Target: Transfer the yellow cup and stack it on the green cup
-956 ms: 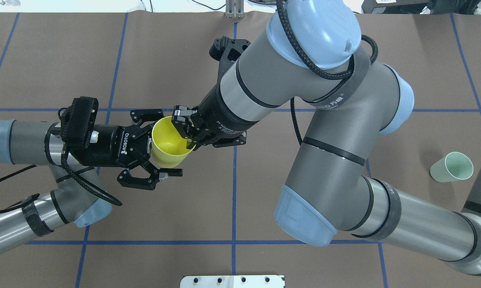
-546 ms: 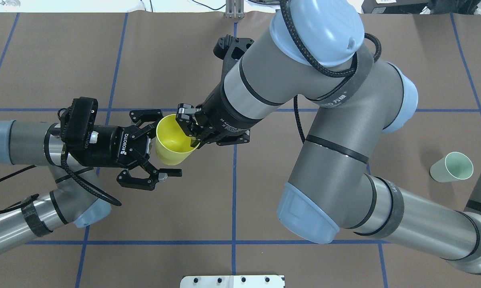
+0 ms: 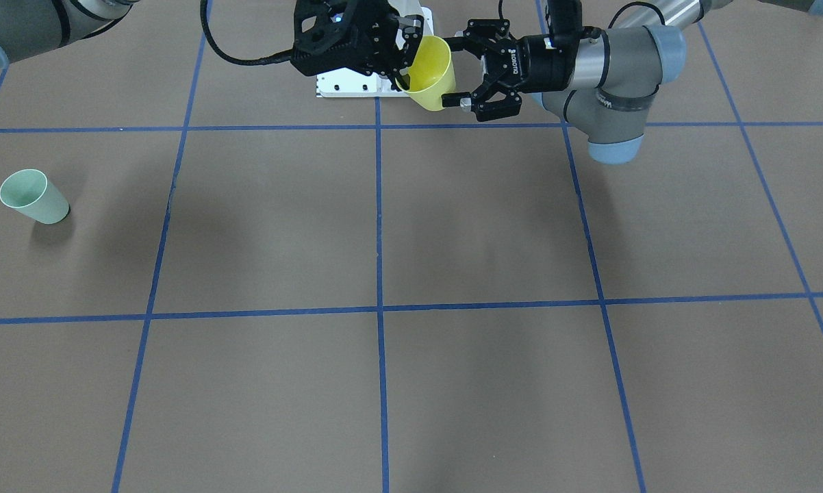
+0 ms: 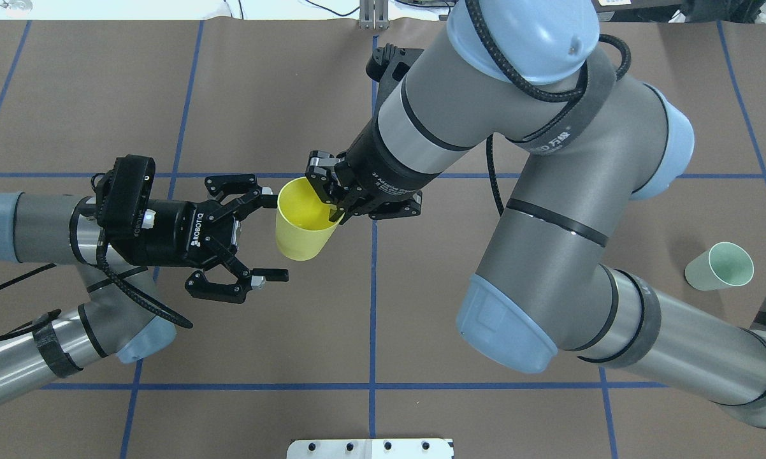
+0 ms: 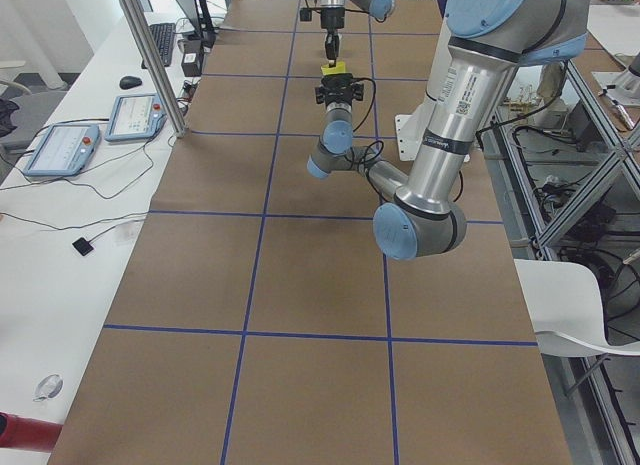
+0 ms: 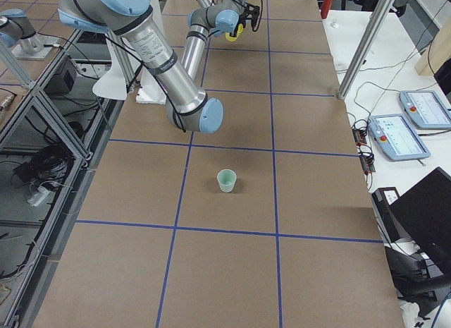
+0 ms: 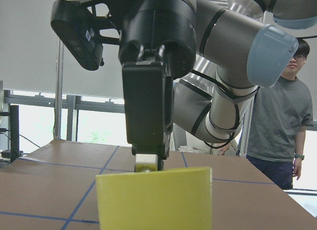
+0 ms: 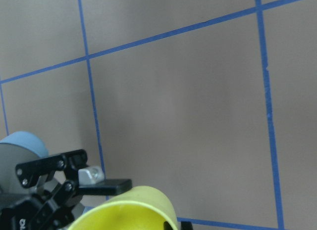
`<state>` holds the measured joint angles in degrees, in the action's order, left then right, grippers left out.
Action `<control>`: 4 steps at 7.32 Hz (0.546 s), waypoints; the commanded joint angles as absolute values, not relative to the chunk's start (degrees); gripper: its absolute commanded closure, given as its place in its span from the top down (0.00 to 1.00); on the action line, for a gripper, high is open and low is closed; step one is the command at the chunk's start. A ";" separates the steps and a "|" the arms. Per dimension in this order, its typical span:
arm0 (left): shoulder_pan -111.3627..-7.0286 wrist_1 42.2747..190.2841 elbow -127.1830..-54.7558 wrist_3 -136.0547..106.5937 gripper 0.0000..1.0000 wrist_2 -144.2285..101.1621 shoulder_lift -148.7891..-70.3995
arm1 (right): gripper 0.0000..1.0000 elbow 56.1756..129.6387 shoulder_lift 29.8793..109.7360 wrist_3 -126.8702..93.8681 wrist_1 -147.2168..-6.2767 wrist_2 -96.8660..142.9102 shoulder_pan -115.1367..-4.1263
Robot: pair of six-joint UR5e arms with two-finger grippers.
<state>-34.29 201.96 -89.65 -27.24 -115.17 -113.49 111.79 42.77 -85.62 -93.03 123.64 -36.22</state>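
Note:
The yellow cup (image 4: 303, 223) hangs in the air over the middle of the table, mouth up and slightly tilted. My right gripper (image 4: 332, 199) is shut on its rim, one finger inside and one outside. My left gripper (image 4: 273, 237) is open just to the left of the cup, its fingers (image 4: 255, 194) apart from it. The cup also shows in the front view (image 3: 431, 72) and, close up, in the left wrist view (image 7: 153, 198). The green cup (image 4: 721, 266) stands upright on the table at the far right, also seen in the front view (image 3: 33, 196).
A white mounting plate (image 4: 370, 448) sits at the table's near edge by the robot base. Blue tape lines grid the brown table (image 4: 262, 95). A person (image 7: 280, 126) stands beyond the table in the left wrist view.
My right gripper has carried the yellow cup to the right, out from between the left gripper's open fingers. The left arm has stayed in place.

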 commanded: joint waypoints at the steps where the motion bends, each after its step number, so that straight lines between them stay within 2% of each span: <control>1: -34.28 201.62 -89.74 -27.25 1.00 -115.14 -113.38 | 0.00 113.46 42.98 -85.61 -97.70 123.93 -39.54; 4: -36.29 199.53 -89.91 -29.60 1.00 -110.86 -112.24 | 0.00 113.82 44.55 -85.61 -100.99 122.96 -44.11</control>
